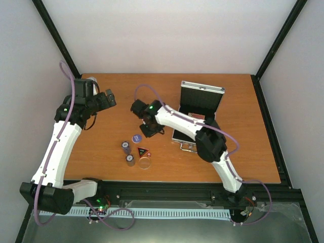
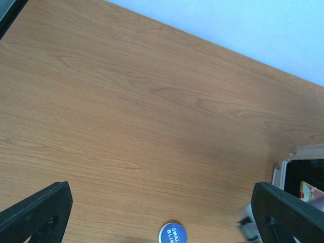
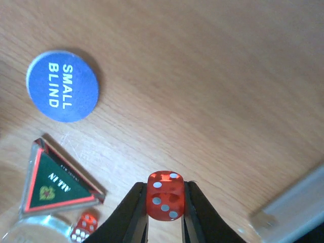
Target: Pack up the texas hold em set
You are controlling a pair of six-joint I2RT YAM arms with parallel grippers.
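Note:
My right gripper (image 3: pixel 165 201) is shut on a red die (image 3: pixel 165 196) and holds it above the table; it shows in the top view (image 1: pixel 150 126) left of the open silver case (image 1: pixel 201 96). Below it lie the blue "small blind" token (image 3: pixel 63 86), the triangular "all in" token (image 3: pixel 53 179), a second red die (image 3: pixel 84 226) and a clear token (image 1: pixel 145 163). Two dark chip stacks (image 1: pixel 126 147) stand nearby. My left gripper (image 1: pixel 105 99) is open and empty, far left of the case. The blue token also shows in the left wrist view (image 2: pixel 173 233).
The pink-red card box (image 1: pixel 196 118) lies inside the case, partly hidden by my right arm. The case corner shows in the left wrist view (image 2: pixel 298 167). The black frame rail (image 1: pixel 268 126) runs along the table's right edge.

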